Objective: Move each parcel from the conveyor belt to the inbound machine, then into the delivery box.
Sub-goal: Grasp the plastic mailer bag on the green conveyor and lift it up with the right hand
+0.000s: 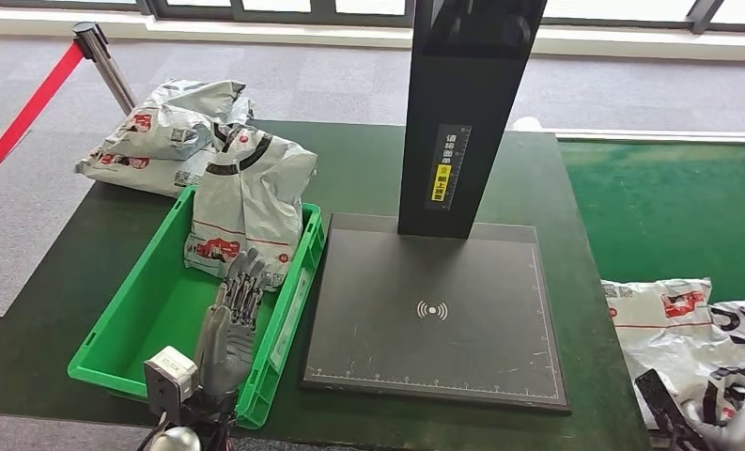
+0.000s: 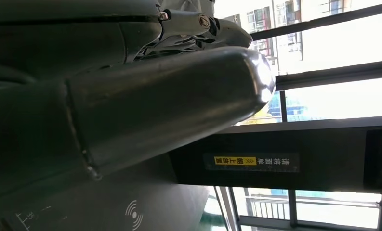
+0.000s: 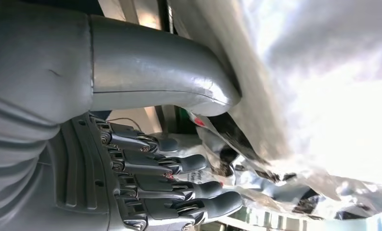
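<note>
Left hand: fingers apart, empty, over the green delivery box.
Right hand: open, at a parcel on the conveyor belt.
Boxed parcel: leans inside the box.

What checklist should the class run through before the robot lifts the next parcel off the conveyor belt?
1. Scanner plate of the inbound machine free of parcels: ok.
2. Parcel resting inside the green delivery box: ok.
3. Left robot hand empty, above the box: ok.
4. Right robot hand at the conveyor parcels: ok.
5. Right robot hand's fingers firmly holding a parcel: no.
</note>
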Controlling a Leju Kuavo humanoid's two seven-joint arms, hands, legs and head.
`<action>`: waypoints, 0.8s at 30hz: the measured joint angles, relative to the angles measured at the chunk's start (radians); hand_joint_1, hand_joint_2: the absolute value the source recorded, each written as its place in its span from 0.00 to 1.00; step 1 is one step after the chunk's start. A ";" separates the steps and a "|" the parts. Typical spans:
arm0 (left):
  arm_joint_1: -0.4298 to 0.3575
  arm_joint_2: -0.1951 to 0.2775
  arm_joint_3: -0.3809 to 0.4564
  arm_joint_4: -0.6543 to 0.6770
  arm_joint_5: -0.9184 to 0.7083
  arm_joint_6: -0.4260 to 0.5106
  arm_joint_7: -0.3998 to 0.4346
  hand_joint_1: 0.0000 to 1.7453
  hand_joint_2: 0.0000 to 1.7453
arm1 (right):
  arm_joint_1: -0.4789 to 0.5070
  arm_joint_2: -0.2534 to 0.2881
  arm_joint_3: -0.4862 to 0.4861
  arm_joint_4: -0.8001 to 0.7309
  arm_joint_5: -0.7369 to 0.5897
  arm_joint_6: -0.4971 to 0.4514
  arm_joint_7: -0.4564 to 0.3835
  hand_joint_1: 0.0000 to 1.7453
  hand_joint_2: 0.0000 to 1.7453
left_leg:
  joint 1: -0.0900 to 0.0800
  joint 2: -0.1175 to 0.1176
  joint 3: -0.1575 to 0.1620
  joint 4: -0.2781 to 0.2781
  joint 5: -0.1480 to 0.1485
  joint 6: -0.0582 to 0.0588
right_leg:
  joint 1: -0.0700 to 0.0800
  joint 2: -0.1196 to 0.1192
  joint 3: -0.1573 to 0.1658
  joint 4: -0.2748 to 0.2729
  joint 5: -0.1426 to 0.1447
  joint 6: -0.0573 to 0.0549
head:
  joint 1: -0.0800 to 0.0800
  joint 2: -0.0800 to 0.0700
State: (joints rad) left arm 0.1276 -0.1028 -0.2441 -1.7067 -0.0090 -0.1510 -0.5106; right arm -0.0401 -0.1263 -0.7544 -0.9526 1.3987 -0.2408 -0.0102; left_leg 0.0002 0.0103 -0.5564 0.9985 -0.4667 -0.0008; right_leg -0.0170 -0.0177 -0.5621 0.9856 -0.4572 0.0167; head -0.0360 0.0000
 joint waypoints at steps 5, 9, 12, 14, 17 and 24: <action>-0.053 0.002 -0.001 -0.007 0.008 -0.016 -0.032 0.00 0.00 | 0.011 -0.083 0.078 -0.177 -0.205 0.246 0.057 0.00 1.00 | -0.002 0.000 -0.003 0.000 0.001 0.001 | -0.001 0.000 -0.003 0.000 0.000 0.001 | 0.000 0.000; -0.070 0.002 0.000 -0.011 0.015 -0.024 -0.025 0.00 0.00 | 0.035 -0.125 0.145 -0.310 -0.248 0.352 0.113 0.00 1.00 | -0.002 0.001 -0.002 0.000 0.001 0.001 | -0.001 0.001 -0.002 0.000 0.001 0.001 | 0.000 0.000; -0.071 0.004 0.000 -0.013 0.015 -0.031 -0.025 0.00 0.00 | 0.061 -0.129 0.202 -0.376 -0.242 0.390 0.149 0.00 1.00 | -0.002 0.000 -0.002 0.000 0.001 0.001 | -0.001 0.001 -0.003 0.000 0.000 0.001 | 0.000 0.000; -0.071 0.005 0.000 -0.014 0.014 -0.033 -0.025 0.00 0.00 | 0.074 -0.130 0.232 -0.405 -0.240 0.398 0.160 0.00 1.00 | -0.001 0.000 -0.003 0.000 0.001 0.001 | -0.001 0.000 -0.003 0.000 0.000 0.001 | 0.000 0.000; -0.071 0.006 0.000 -0.016 0.013 -0.033 -0.025 0.00 0.00 | 0.086 -0.133 0.261 -0.434 -0.239 0.400 0.166 0.00 1.00 | -0.001 0.000 -0.003 0.000 0.001 0.001 | -0.001 0.000 -0.003 0.000 0.000 0.001 | 0.000 0.000; -0.071 0.006 0.000 -0.017 0.013 -0.033 -0.025 0.00 0.00 | 0.097 -0.139 0.289 -0.461 -0.239 0.401 0.168 0.00 1.00 | -0.001 0.000 -0.003 0.000 0.001 0.001 | -0.001 0.000 -0.003 0.000 0.000 0.001 | 0.000 0.000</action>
State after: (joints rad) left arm 0.0562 -0.0963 -0.2445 -1.7237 0.0042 -0.1844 -0.5360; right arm 0.0574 -0.2653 -0.4650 -1.4139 1.1593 0.1604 0.1582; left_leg -0.0011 0.0105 -0.5591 0.9984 -0.4661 0.0003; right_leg -0.0181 -0.0176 -0.5649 0.9858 -0.4567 0.0174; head -0.0360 0.0000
